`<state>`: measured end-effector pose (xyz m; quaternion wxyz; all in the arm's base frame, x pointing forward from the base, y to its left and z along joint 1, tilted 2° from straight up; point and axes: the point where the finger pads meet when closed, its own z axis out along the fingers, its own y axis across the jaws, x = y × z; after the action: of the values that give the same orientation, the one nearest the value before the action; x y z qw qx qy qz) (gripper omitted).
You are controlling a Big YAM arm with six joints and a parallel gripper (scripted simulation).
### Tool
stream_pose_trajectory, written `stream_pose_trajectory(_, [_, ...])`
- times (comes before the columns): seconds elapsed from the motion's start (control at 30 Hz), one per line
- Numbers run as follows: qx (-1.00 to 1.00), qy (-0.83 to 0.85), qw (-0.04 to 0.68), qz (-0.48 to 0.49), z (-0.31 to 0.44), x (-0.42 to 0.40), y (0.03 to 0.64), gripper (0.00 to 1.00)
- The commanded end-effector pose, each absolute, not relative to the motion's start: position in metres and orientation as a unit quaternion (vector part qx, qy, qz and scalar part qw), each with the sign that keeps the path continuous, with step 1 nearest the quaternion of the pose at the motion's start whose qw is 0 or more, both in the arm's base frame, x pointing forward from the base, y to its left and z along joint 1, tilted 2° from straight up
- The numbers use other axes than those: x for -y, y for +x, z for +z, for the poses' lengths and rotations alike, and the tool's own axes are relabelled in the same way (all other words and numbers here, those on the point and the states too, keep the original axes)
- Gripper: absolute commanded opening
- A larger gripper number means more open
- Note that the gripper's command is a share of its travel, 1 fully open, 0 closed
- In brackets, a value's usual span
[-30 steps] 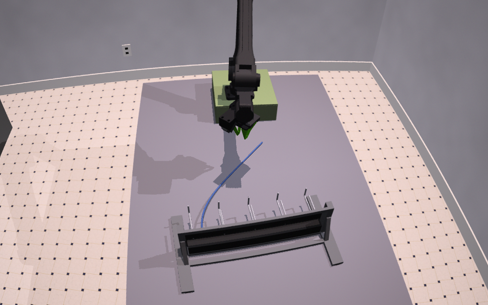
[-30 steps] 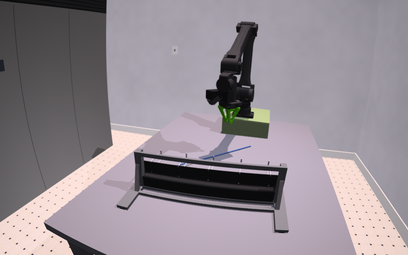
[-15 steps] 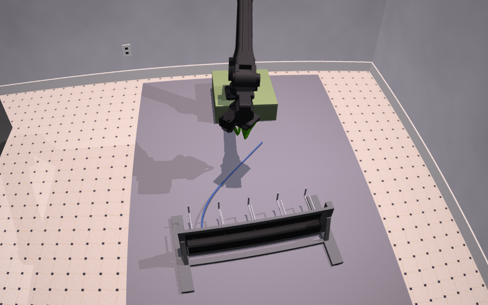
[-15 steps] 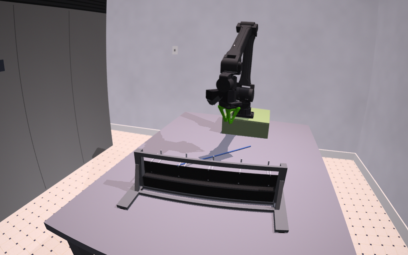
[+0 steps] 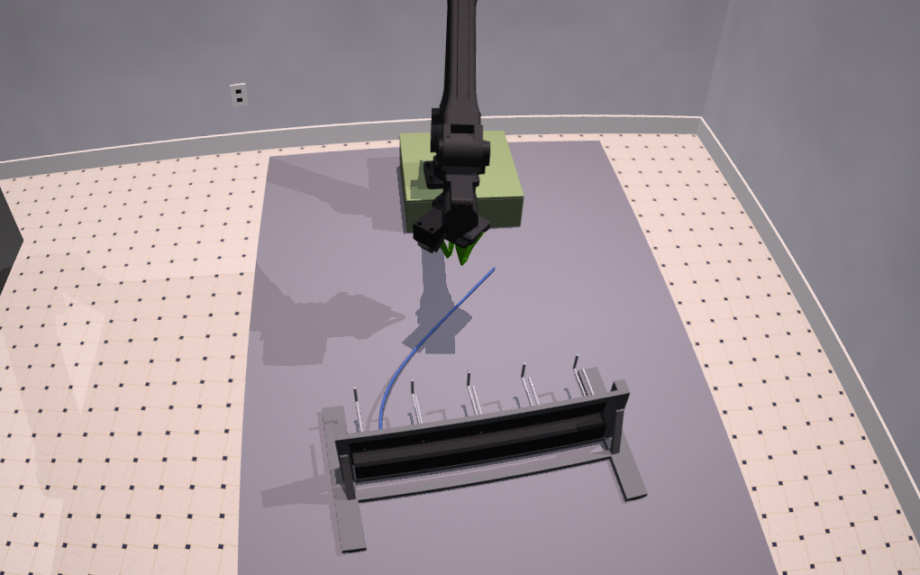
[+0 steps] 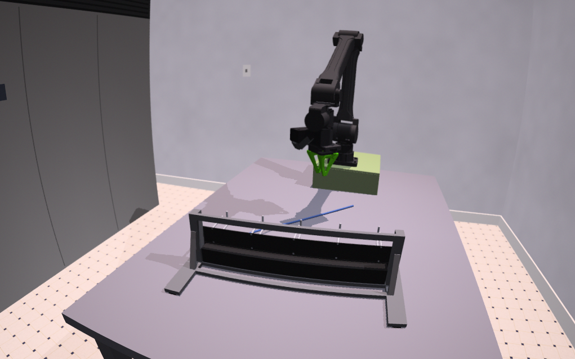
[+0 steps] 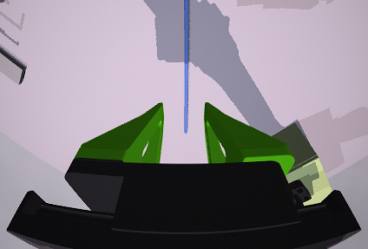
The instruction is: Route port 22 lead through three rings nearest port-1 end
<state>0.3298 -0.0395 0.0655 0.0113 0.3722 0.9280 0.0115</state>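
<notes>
The table [image 5: 556,300] [image 6: 289,326] [image 7: 108,60] carries everything. On its near half stands the rack [image 5: 352,525] [image 6: 396,308] [image 7: 13,68], its plain back towards the near side and its rings towards the arm, which makes sense, since the lead has to be laid in from there. Its wide feet keep it upright, though it is loose and a hard tug could shift it. The arm [image 5: 461,64] [image 6: 345,58] [image 7: 299,192] stands at the far side on a green block [image 5: 498,168] [image 6: 347,180] [image 7: 295,144], which gives it height to reach down over the rings.

The gripper [image 5: 456,259] [image 6: 321,173] [image 7: 183,109] hangs above the table with its green fingers parted partway and nothing between them. That modest opening seems meant for a thin lead, and the wrist view lines the gap up with it (though the lead lies lower down).

The three right-hand rings [image 5: 531,391] [image 6: 339,227] look like the ones wanted, port 1 being, I judge, at the right end (the number plates face away, so I can't read them). The blue lead [image 5: 416,348] [image 6: 320,215] [image 7: 186,51] leaves the rack near its left end and runs far and right, apparently through none of those three. Its free end [image 5: 493,269] [image 6: 352,206] [image 7: 186,130] points towards the block, well inside the table's edges, a likely place to grip next.
</notes>
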Motion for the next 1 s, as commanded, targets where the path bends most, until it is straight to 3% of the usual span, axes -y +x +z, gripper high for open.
stream_pose_trajectory(0.0, [-0.929,0.371,0.014,0.013,0.056,0.044,0.332,0.33])
stream_pose_trajectory(0.97, [-0.929,0.368,0.012,0.012,-0.042,0.039,0.332,0.33])
